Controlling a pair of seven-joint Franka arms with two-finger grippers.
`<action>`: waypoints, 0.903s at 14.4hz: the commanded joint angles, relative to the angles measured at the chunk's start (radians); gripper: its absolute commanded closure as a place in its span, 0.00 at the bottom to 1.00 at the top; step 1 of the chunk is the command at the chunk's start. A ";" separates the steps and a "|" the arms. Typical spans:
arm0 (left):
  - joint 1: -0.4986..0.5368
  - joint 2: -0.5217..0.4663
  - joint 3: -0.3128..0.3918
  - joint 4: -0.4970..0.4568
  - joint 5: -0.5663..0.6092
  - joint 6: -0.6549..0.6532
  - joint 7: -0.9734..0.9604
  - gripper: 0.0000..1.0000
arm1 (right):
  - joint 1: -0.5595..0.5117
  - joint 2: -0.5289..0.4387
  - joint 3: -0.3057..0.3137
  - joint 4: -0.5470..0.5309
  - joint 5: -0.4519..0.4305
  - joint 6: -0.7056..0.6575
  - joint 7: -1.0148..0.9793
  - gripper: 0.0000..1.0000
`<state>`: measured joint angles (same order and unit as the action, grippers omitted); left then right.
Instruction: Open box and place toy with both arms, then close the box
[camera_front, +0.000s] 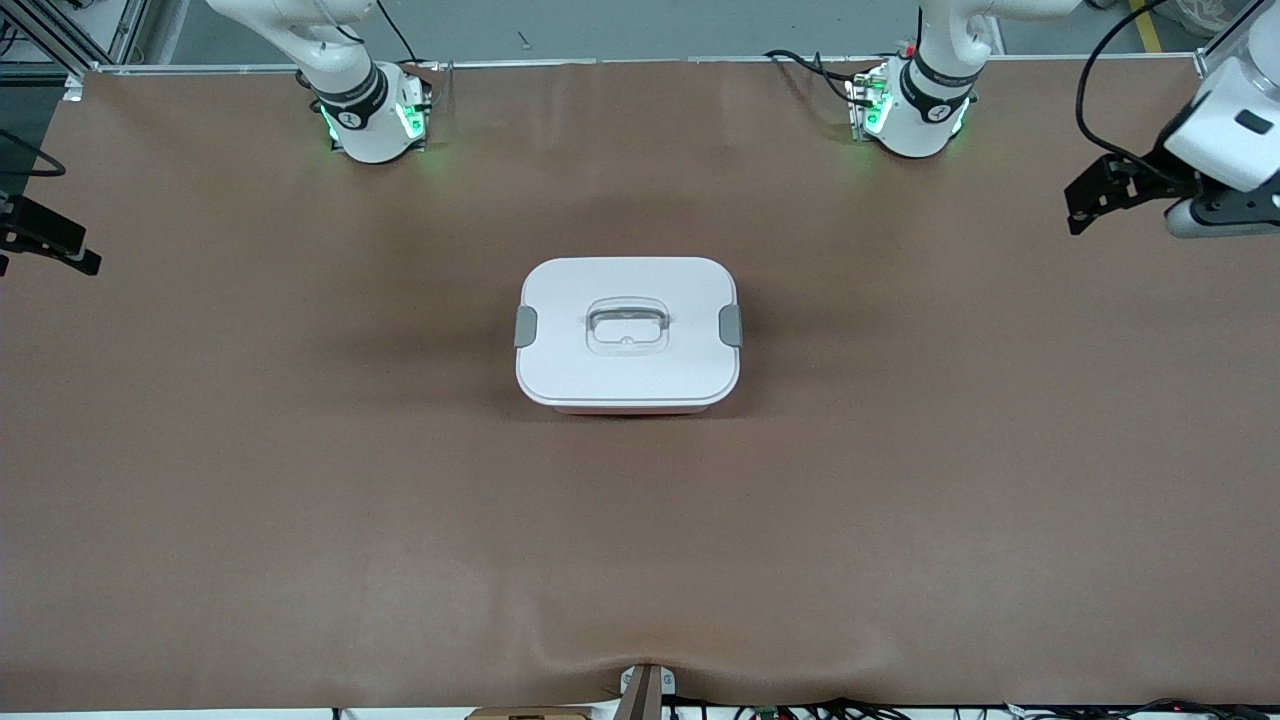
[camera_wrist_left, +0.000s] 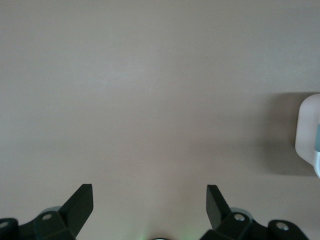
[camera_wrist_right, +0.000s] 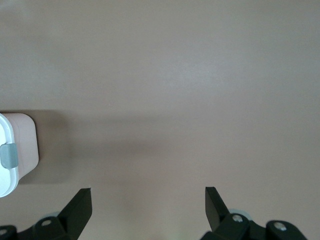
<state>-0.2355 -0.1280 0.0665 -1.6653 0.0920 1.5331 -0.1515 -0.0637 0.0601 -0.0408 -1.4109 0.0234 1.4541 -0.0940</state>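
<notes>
The box (camera_front: 628, 335) stands in the middle of the brown table with its white lid on; a grey clip (camera_front: 525, 327) sits at each end and the clear handle (camera_front: 627, 328) lies in the lid's middle. A corner of the box shows in the left wrist view (camera_wrist_left: 307, 130) and in the right wrist view (camera_wrist_right: 20, 145). The toy is out of view. My left gripper (camera_front: 1080, 205) hangs open and empty over the left arm's end of the table (camera_wrist_left: 150, 192). My right gripper (camera_front: 60, 250) hangs open and empty over the right arm's end (camera_wrist_right: 148, 195).
The two arm bases (camera_front: 375, 115) (camera_front: 915, 110) stand along the table's edge farthest from the front camera. A small mount (camera_front: 645, 690) sits at the table's nearest edge. Bare brown cover (camera_front: 300, 480) lies all round the box.
</notes>
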 joint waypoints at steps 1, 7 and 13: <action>0.022 -0.050 -0.025 -0.047 -0.029 0.018 -0.016 0.00 | -0.016 0.004 0.013 0.013 -0.005 -0.003 -0.016 0.00; 0.220 -0.027 -0.233 -0.010 -0.067 0.022 -0.020 0.00 | -0.019 0.003 0.012 0.013 -0.005 -0.006 -0.030 0.00; 0.225 0.010 -0.214 0.076 -0.066 -0.001 0.000 0.00 | -0.018 0.003 0.012 0.012 -0.005 -0.011 -0.030 0.00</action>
<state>-0.0203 -0.1453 -0.1464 -1.6476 0.0419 1.5510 -0.1611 -0.0639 0.0602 -0.0423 -1.4109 0.0234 1.4545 -0.1098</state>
